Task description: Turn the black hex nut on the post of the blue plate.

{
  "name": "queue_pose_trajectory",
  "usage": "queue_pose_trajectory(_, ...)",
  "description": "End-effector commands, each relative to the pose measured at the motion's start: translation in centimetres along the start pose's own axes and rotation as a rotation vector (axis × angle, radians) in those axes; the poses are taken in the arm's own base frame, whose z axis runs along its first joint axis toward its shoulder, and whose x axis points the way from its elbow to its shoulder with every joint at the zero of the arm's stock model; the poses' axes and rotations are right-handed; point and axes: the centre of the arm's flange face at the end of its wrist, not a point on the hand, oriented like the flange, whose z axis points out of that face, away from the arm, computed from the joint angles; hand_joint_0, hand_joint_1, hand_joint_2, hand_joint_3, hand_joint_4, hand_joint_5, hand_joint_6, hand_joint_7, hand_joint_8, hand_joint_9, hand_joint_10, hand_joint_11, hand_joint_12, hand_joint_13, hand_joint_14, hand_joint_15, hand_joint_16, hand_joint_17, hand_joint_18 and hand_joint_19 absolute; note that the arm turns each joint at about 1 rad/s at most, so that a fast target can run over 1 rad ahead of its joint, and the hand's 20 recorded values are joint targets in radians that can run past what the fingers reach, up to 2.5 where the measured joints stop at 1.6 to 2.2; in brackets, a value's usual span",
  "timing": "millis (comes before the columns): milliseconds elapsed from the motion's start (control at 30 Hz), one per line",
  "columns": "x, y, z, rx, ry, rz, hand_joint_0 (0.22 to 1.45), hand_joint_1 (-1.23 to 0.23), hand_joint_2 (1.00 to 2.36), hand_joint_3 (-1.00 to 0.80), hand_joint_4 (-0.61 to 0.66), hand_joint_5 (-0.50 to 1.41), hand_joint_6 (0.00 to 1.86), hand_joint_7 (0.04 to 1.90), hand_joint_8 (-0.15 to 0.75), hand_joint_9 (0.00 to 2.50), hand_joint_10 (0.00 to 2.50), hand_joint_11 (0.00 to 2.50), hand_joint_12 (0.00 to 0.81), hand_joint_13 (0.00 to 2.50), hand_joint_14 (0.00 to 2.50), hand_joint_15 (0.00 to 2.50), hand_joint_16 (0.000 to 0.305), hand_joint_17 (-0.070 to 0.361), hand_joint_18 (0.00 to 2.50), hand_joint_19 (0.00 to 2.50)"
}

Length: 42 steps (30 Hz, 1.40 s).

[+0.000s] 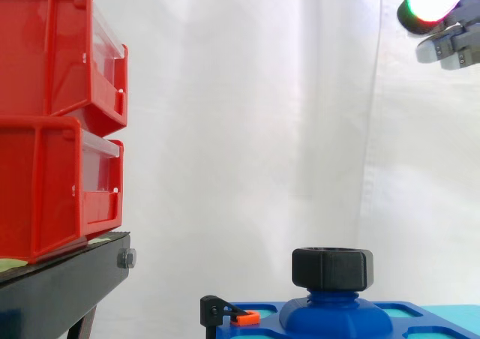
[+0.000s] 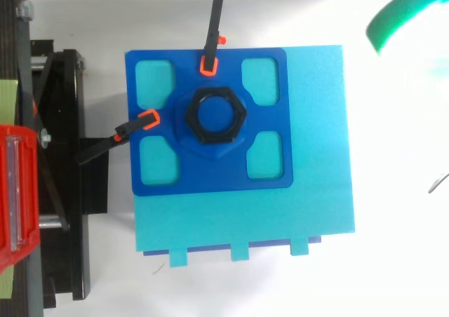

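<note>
The hand (image 1: pixel 452 50) carries a rounded pad (image 1: pixel 431 0) glowing white, edged green and red, set in a black collar. Behind it sit pale grey, blocky segments with dark seams. From above, the pad (image 2: pixel 390 14) reads as a bright green arc.

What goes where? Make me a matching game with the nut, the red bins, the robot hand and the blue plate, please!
Things:
1 black hex nut
2 red bins
3 hand
4 blue plate

Places:
A stacked on the black stand
B lying on the turquoise base
C high up, away from the nut
D on the plate's post

Pairs: 1-D, 2-A, 3-C, 4-B.
</note>
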Motion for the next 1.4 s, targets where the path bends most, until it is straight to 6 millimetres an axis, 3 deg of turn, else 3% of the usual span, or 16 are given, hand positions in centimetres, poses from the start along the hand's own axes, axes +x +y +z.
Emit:
queue_pose_trajectory(0, 1.9, -0.7, 1.2, 0.000, -0.008, -0.114, 0.46, -0.40, 1.00, -0.50, 0.16, -0.23, 0.50, 0.75, 0.224, 0.17, 0.00, 0.00, 0.372, 0.06, 0.00, 0.09, 0.062, 0.140, 0.00, 0.21)
queue_pose_trajectory(167, 3.5, 0.1, 3.8, -0.012, -0.020, -0.168, 0.46, -0.47, 1.00, -0.50, 0.16, -0.22, 0.50, 0.75, 0.224, 0.20, 0.00, 0.00, 0.369, 0.07, 0.00, 0.09, 0.061, 0.137, 0.00, 0.20)
queue_pose_trajectory(433, 8.1, -0.7, 8.6, 0.044, 0.049, -0.289, 0.46, -0.46, 1.00, -0.50, 0.17, -0.22, 0.50, 0.75, 0.225, 0.21, 0.00, 0.00, 0.369, 0.07, 0.00, 0.09, 0.061, 0.136, 0.00, 0.21)
queue_pose_trajectory(567, 8.5, -0.6, 9.0, 0.030, 0.057, -0.293, 0.46, -0.45, 1.00, -0.50, 0.17, -0.22, 0.50, 0.75, 0.226, 0.21, 0.00, 0.00, 0.370, 0.08, 0.00, 0.08, 0.060, 0.136, 0.00, 0.21)
queue_pose_trajectory(733, 8.5, 1.9, 10.0, -0.040, -0.015, -0.363, 0.46, -0.44, 1.00, -0.50, 0.18, -0.22, 0.50, 0.75, 0.227, 0.21, 0.00, 0.00, 0.371, 0.08, 0.00, 0.09, 0.060, 0.135, 0.00, 0.21)
queue_pose_trajectory(900, 10.0, 3.5, 10.6, -0.055, -0.020, -0.408, 0.46, -0.43, 1.00, -0.50, 0.18, -0.22, 0.50, 0.76, 0.228, 0.21, 0.00, 0.00, 0.370, 0.08, 0.00, 0.09, 0.060, 0.135, 0.00, 0.21)
queue_pose_trajectory(1167, 13.3, 3.4, 12.6, -0.028, 0.030, -0.416, 0.46, -0.42, 1.00, -0.50, 0.19, -0.21, 0.50, 0.76, 0.231, 0.22, 0.00, 0.00, 0.371, 0.09, 0.00, 0.09, 0.060, 0.135, 0.00, 0.22)
queue_pose_trajectory(1367, 13.9, 3.6, 13.0, -0.032, 0.046, -0.426, 0.47, -0.41, 1.00, -0.50, 0.19, -0.21, 0.50, 0.76, 0.231, 0.23, 0.00, 0.00, 0.370, 0.09, 0.00, 0.09, 0.060, 0.134, 0.00, 0.22)
